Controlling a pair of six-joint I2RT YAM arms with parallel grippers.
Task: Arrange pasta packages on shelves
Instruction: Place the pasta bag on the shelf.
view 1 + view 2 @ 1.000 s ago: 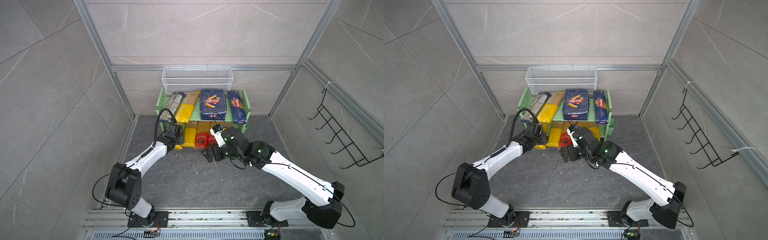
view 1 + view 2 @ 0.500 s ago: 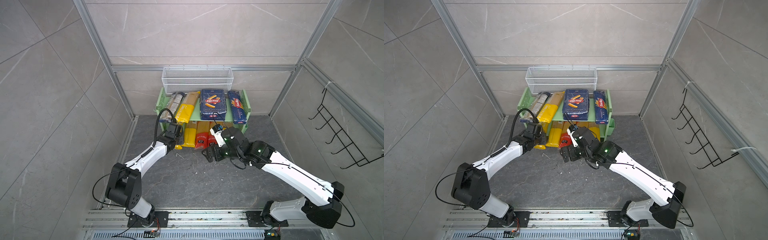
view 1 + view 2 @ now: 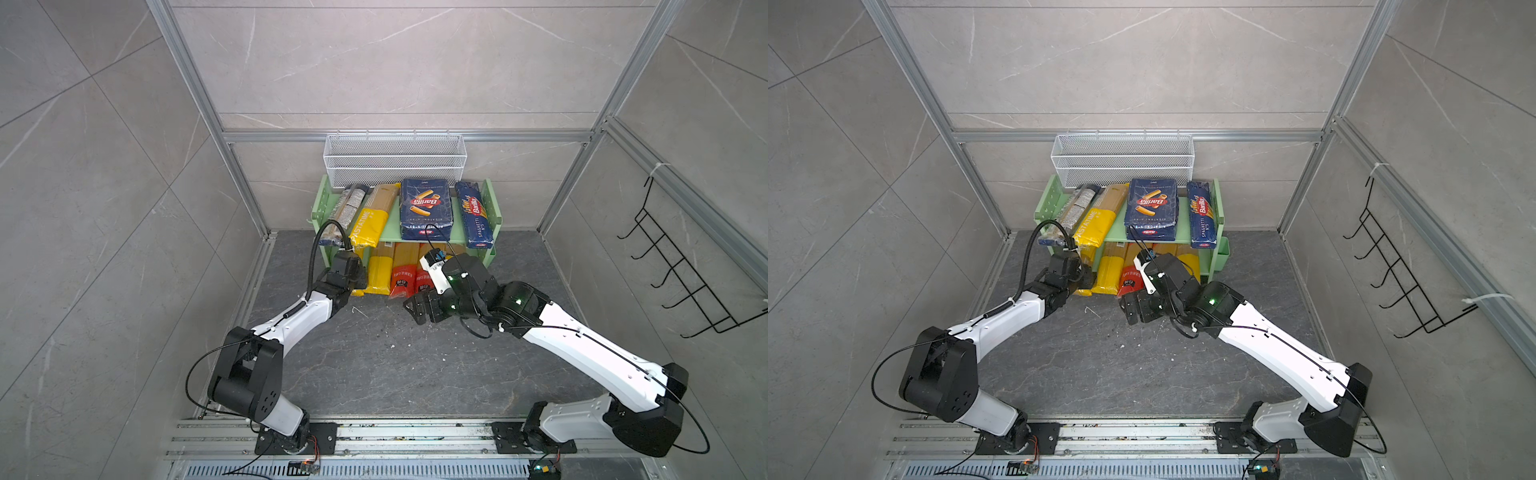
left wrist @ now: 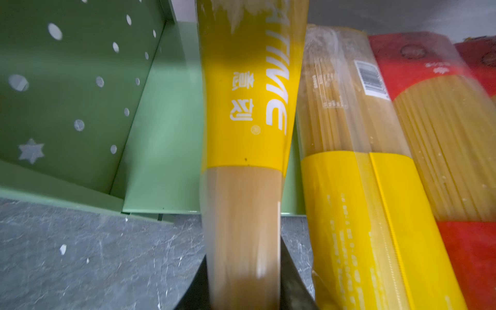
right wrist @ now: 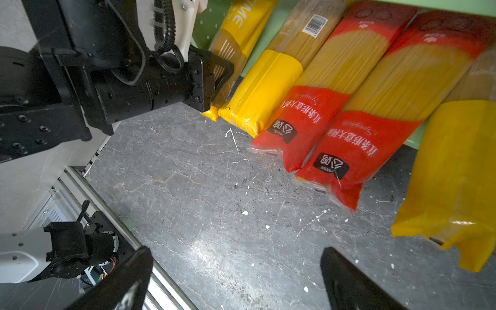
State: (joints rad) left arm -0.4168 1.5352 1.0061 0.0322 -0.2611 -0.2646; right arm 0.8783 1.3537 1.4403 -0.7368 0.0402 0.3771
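Nearest, the right gripper [image 5: 234, 253] is seen spread wide above the floor [image 5: 188, 174], with nothing held. Beyond it, the left gripper [image 4: 243, 284] is clamped narrowly on the end of a yellow spaghetti bag [image 4: 247, 107], a grip hidden in both top views. The bag is laid across the front edge of the lower board [image 4: 166, 134] of the shelves [image 3: 492, 208], near the left end. Farthest, the wide Barilla pack [image 3: 426, 208] on the upper board [image 3: 390, 239] is shown only in the top views.
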